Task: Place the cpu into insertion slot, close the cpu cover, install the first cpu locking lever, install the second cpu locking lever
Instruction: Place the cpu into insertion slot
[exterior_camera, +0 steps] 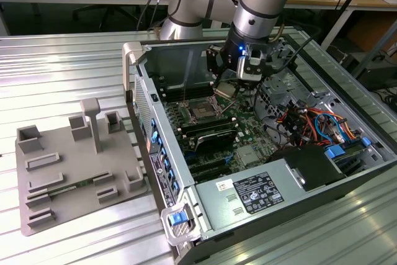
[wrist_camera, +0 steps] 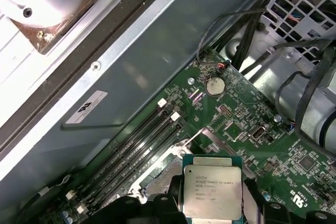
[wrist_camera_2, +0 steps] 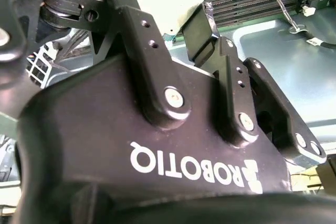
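In the exterior view my gripper (exterior_camera: 226,89) hangs inside the open computer case (exterior_camera: 144,100), shut on the cpu (exterior_camera: 223,90), a small silver-grey square chip. It is held a little above the motherboard, just to the exterior view's right of the insertion slot (exterior_camera: 203,111). In the first wrist view the cpu (wrist_camera: 212,186) sits label-up between the two black fingers (wrist_camera: 176,199), over the green board. Part of the slot's metal frame (wrist_camera: 157,178) and a thin lever (wrist_camera: 195,137) show beside it. How the cpu cover stands I cannot tell. The second wrist view shows the gripper's black body (wrist_camera_2: 173,145).
Memory slots (exterior_camera: 208,133) lie next to the socket. A power supply (exterior_camera: 260,193) sits at the case's near end, with cables (exterior_camera: 310,122) and a drive cage (exterior_camera: 282,88) on the exterior view's right. A grey parts fixture (exterior_camera: 74,172) rests on the ribbed table.
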You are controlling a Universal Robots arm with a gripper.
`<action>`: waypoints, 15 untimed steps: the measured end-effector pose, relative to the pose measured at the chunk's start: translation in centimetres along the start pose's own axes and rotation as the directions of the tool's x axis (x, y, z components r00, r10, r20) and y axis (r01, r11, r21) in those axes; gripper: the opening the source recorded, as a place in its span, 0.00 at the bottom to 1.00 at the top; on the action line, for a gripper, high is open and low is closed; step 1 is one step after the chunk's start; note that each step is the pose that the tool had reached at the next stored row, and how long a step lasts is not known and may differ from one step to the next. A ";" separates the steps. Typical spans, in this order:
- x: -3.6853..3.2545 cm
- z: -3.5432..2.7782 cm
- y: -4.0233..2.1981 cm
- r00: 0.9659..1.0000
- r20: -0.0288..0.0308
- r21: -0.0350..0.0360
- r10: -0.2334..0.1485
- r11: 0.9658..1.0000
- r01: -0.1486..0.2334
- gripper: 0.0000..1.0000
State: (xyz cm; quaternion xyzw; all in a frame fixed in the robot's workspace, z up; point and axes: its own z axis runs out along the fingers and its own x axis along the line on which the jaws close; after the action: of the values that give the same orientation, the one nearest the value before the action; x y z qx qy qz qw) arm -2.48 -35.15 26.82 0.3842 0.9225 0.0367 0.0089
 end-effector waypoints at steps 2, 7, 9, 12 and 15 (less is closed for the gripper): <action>0.00 0.03 0.00 1.000 0.001 0.000 0.011 1.000 -0.011 0.55; 0.00 0.12 -0.01 0.998 0.006 0.001 0.055 0.998 -0.055 0.55; 0.00 0.15 -0.01 0.997 0.007 0.001 0.071 0.997 -0.071 0.55; 0.00 0.20 -0.01 0.995 0.010 0.001 0.100 0.995 -0.100 0.55; 0.00 0.26 -0.02 0.992 0.012 0.000 0.125 0.992 -0.125 0.55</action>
State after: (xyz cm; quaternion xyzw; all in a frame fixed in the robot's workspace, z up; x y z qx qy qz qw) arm -2.48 -35.15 26.56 0.4413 0.8966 0.0344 0.0118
